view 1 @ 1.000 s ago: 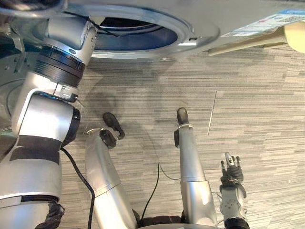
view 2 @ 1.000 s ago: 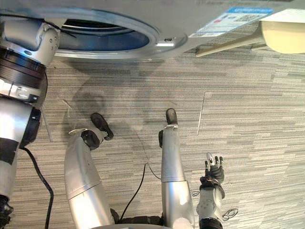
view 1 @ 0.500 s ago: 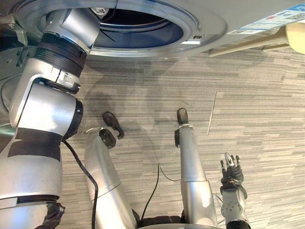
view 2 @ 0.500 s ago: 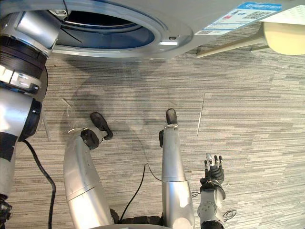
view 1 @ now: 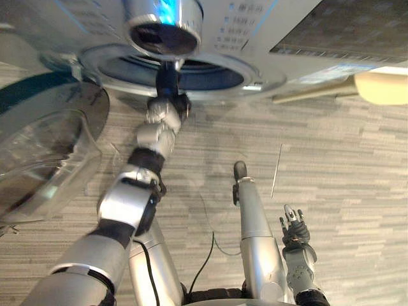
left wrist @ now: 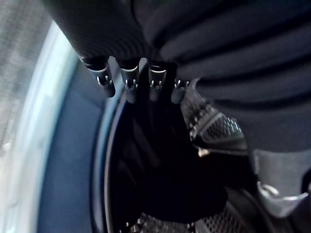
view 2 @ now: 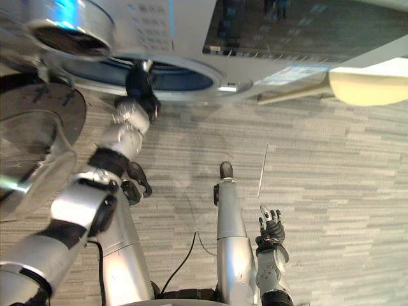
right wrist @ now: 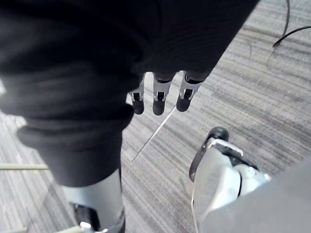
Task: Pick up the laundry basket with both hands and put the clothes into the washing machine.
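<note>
Clothes (left wrist: pixel 177 196): dark heap, inside the washing machine (view 1: pixel 255 32) drum. My view has drawn back since a second ago. Left hand (view 1: pixel 167 88) at the drum mouth, fingers straight, released, so I judge this load delivered; right hand (view 1: pixel 294 228) low, idle, fingers relaxed.

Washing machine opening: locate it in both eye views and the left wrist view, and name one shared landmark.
Left eye view: washing machine opening top centre.
Right eye view: opening upper left.
Left wrist view: opening's blue rim and dark inside, past the fingers.
Landmark: the left robot hand at the opening.
</note>
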Controlling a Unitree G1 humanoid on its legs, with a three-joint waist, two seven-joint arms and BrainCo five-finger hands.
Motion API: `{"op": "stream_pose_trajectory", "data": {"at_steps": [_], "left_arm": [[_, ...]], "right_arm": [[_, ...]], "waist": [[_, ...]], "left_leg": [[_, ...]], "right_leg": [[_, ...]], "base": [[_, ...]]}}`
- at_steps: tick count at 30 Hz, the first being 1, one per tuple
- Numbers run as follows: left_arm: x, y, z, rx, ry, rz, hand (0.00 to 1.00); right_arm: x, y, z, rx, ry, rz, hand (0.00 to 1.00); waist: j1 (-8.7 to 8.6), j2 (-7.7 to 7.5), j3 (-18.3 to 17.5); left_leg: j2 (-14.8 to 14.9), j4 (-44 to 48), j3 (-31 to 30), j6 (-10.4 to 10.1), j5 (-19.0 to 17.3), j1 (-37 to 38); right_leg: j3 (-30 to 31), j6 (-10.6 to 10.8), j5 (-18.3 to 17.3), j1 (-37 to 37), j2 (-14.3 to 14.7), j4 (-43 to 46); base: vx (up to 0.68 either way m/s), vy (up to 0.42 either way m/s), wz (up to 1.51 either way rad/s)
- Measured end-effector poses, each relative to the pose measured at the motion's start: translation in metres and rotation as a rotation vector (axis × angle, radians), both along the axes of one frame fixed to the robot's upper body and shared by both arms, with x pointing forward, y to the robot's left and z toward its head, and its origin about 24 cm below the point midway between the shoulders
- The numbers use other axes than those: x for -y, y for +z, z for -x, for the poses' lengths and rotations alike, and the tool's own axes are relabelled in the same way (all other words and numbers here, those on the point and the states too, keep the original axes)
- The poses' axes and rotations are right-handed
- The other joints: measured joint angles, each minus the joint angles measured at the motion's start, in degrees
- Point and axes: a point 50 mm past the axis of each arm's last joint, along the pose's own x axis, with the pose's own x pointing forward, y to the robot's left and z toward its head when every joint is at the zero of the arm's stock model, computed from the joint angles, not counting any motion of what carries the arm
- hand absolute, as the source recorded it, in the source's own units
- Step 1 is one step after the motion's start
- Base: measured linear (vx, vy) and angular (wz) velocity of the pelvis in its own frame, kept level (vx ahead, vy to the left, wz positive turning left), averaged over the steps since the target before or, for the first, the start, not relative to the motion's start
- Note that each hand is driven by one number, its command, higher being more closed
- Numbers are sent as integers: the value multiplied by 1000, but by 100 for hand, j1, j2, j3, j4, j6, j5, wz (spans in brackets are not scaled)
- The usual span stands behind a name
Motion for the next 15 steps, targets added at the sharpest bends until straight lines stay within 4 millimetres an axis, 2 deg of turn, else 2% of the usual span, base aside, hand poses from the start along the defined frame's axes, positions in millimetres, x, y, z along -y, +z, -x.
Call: {"op": "stream_pose_trajectory", "data": {"at_steps": [1,3,5,7,11,12,13,15], "left_arm": [[-5,-32,10,-68,20,79,0],[-11,-71,25,-164,51,157,0],[-16,-117,49,-278,66,199,0],[-18,-145,68,-346,85,236,0],[-18,-217,131,-569,176,284,0],[-19,-234,148,-637,185,240,0],[-20,-241,157,-670,187,225,0],[-27,-268,194,-802,164,34,0]], "right_arm": [[0,2,-3,4,7,10,0],[-2,2,-4,-7,20,19,0],[-7,-3,-1,-36,46,20,0],[-8,-8,1,-60,58,23,0],[-15,-28,20,-177,114,33,0],[-16,-36,27,-220,125,36,0],[-17,-39,31,-241,125,31,0],[-15,-56,53,-345,131,19,0]], "waist": [[7,-4,-2],[14,-5,-25],[13,-2,-322],[18,1,-484],[48,24,-1099],[78,25,-1229],[100,31,-1284],[153,73,-1596]], "left_leg": [[-89,-271,70,-25,88,389],[-186,-608,176,-67,181,916],[-215,-973,291,-106,273,1372],[-269,-1263,361,-136,348,1774],[-433,-2254,479,-223,647,2779],[-500,-2592,504,-249,771,3065],[-526,-2752,517,-267,829,3210],[-653,-3447,556,-333,1145,3745]], "right_leg": [[-20,-26,-13,332,-88,-170],[-29,-43,-2,772,-185,-384],[-70,-140,73,1170,-239,-718],[-99,-167,139,1542,-290,-977],[-328,-266,354,2512,-469,-1794],[-418,-314,418,2778,-536,-2024],[-457,-325,457,2902,-548,-2129],[-612,-375,577,3354,-652,-2581]], "base": [[81,-92,31],[79,-79,23],[95,-54,5],[126,-26,8],[160,-40,17],[153,-70,28],[153,-70,18],[125,-46,20]]}}
